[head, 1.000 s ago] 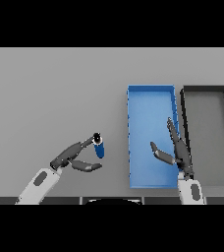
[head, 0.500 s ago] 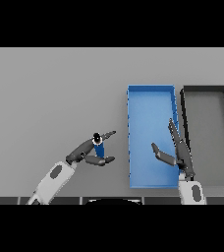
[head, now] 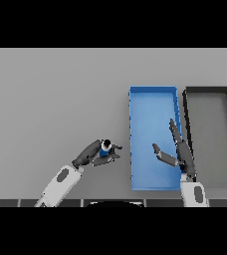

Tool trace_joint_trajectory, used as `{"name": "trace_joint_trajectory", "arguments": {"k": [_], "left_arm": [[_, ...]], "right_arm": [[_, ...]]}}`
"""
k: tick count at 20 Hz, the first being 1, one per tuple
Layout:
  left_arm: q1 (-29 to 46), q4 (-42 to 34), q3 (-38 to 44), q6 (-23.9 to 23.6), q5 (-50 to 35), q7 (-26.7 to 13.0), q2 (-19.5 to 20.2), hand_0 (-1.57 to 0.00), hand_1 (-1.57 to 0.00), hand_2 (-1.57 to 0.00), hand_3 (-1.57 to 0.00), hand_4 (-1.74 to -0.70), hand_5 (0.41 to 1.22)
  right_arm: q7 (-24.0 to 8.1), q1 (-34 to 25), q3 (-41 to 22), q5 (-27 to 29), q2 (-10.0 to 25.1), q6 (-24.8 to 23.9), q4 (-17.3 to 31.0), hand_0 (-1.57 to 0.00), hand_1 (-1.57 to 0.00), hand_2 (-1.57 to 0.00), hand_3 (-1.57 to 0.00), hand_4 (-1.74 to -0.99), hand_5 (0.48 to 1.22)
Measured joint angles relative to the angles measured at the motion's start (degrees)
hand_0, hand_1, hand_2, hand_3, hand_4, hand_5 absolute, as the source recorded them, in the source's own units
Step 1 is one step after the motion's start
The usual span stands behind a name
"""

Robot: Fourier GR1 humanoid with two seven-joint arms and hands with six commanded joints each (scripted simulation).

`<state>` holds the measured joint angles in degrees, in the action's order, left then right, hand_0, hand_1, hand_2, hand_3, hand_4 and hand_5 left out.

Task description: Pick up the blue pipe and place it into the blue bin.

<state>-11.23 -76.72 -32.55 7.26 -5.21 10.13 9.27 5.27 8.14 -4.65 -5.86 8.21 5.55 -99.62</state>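
The blue pipe [head: 104, 149] is between the fingers and the thumb of the left hand [head: 93, 154], which curl around it, so I judge that it is gripped; only a small blue part and a dark upper end show between the dark fingers. The pipe looks more or less upright in the hand, but I cannot tell its long axis for sure, because so little of it is visible. It is over the grey table [head: 51, 99], to the left of the blue bin [head: 153, 90], near the bin's left wall at its nearer half, but not yet above the inside. So the coming move needs, in my judgement, a shift to the robot's right, across that wall. The right hand [head: 177, 152] is over the right side of the blue bin, fingers straight and relaxed, holding nothing. Beside the blue bin, further right, stands a black bin [head: 207, 90].
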Motion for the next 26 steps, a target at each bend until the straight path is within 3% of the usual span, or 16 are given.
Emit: {"name": "trace_joint_trajectory", "arguments": {"k": [4, 8, 12, 13, 15, 21, 26], "left_arm": [[-0.1, -4.4, -0.4, -0.6, -0.5, 1.7, 0.1, -1.49, -1.5, -1.51, -1.42, -1.71, 1.194], [-1.6, -10.4, -1.7, 0.0, -1.5, 0.5, -0.3, -1.54, -1.54, -1.55, -1.44, -1.72, 1.21], [-3.8, -14.4, -1.8, 0.7, -2.8, -4.1, 0.1, -1.56, -1.56, -1.56, -1.45, -1.72, 1.216], [-4.3, -14.8, -1.5, 1.0, -3.4, -5.4, 0.4, -1.56, -1.56, -1.56, -1.45, -1.73, 1.217], [-4.4, -15.2, -2.4, 1.3, -3.1, -6.3, 0.1, -1.56, -1.57, -1.57, -1.44, -1.73, 1.219], [-4.0, -16.2, -2.9, 1.5, -3.2, -9.2, 0.1, -1.57, -1.57, -1.57, -1.44, -1.73, 1.219], [-3.7, -16.0, -3.2, 1.7, -2.4, -8.6, 0.4, -1.57, -1.57, -1.57, -1.44, -1.73, 1.22]], "right_arm": [[0.1, 0.3, -0.1, -0.8, 0.0, -0.3, 0.3, 0.0, 0.0, 0.0, 0.0, -1.248, 0.627], [0.2, -0.7, 0.3, -1.1, 0.2, -0.8, 0.9, 0.0, 0.0, 0.0, 0.0, -1.221, 0.631], [2.0, -1.0, 0.4, -1.1, 0.5, -0.4, 1.7, 0.0, 0.0, 0.0, 0.0, -1.215, 0.639], [3.3, 0.1, 0.2, -1.0, 0.4, -0.1, 0.9, 0.0, 0.0, 0.0, 0.0, -1.208, 0.64], [1.7, 0.0, 0.4, -1.2, 0.8, -0.3, 1.0, 0.0, 0.0, 0.0, 0.0, -1.189, 0.631], [1.5, 0.4, 0.5, -0.3, 1.2, 0.5, 0.4, 0.0, 0.0, 0.0, 0.0, -1.186, 0.629], [1.7, 0.2, 0.9, 0.7, 1.3, 0.9, 0.1, 0.0, 0.0, 0.0, 0.0, -1.191, 0.619]]}}
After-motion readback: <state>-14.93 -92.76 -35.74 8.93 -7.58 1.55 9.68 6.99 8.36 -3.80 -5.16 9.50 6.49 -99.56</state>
